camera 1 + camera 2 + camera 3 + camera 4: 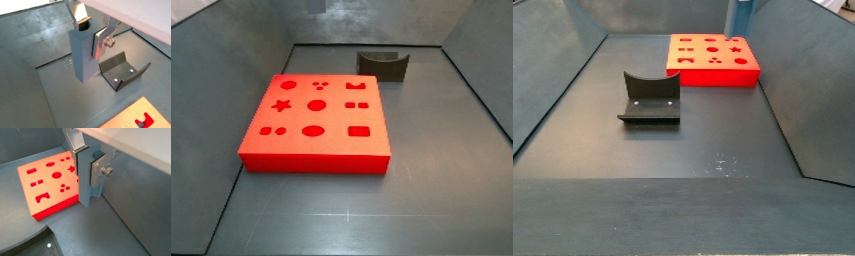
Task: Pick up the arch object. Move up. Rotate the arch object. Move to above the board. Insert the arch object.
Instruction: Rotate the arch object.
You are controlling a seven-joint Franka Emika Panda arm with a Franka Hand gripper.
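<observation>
My gripper (91, 32) is shut on the arch object (81, 55), a slim blue-grey block hanging upright with its notched end up between the silver fingers (100, 41). Both wrist views show this grip (89, 160). In a wrist view the arch object (88, 190) hangs beside one edge of the red board (57, 210), lifted off the floor. In a side view only the arch object's lower part (740, 14) shows, at the board's (716, 74) far right corner. The gripper is out of both side views. The board (318, 162) lies flat, its cut-outs facing up.
The dark fixture (123, 70) stands on the grey floor, apart from the board, and shows in both side views (382, 63) (649, 98). Grey walls enclose the floor on all sides.
</observation>
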